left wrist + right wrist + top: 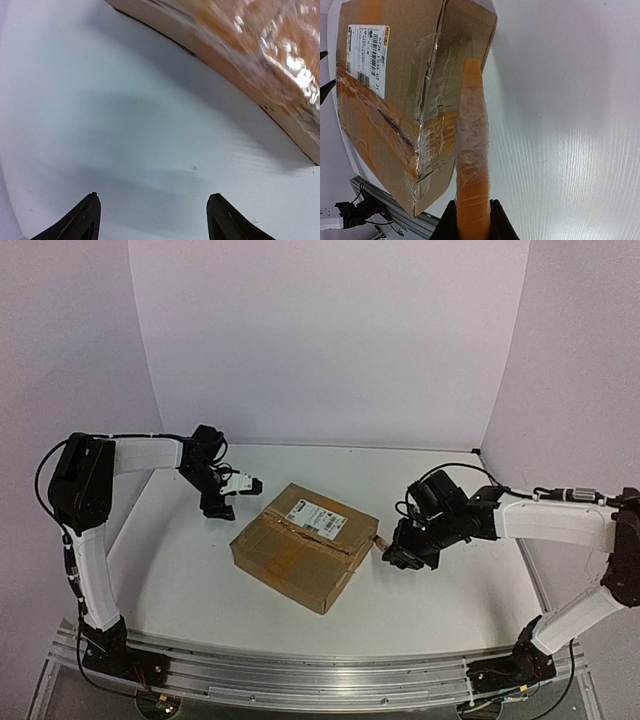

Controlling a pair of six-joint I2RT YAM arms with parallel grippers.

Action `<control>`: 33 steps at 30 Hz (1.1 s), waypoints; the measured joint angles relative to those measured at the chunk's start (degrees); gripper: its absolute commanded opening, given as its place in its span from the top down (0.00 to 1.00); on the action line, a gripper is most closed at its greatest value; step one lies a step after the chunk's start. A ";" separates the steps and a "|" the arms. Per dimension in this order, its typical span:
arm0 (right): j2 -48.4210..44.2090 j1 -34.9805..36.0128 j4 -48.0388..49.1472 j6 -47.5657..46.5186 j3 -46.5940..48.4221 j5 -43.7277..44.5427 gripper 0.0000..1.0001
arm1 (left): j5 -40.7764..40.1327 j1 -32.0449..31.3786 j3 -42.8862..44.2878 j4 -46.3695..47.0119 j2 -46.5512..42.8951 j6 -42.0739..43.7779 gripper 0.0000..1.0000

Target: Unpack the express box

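On the express box (292, 558), a white barcode label (367, 57) faces up.

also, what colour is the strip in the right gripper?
Orange-tan tape strip, glossy; clearest in the right wrist view.

A fixed camera, high at the near edge, looks down and forward across the white table (190, 570) to the back wall (330, 340). The left wrist camera skims low over the tabletop, close against a blurred side of the express box (260, 55). The right wrist camera looks down on the same box's taped, labelled top from nearby.
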 measured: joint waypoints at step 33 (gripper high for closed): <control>-4.64 -2.15 -1.71 -8.99 4.11 -4.06 1.00 | -1.56 -30.15 -7.80 -3.96 -12.00 -13.90 0.00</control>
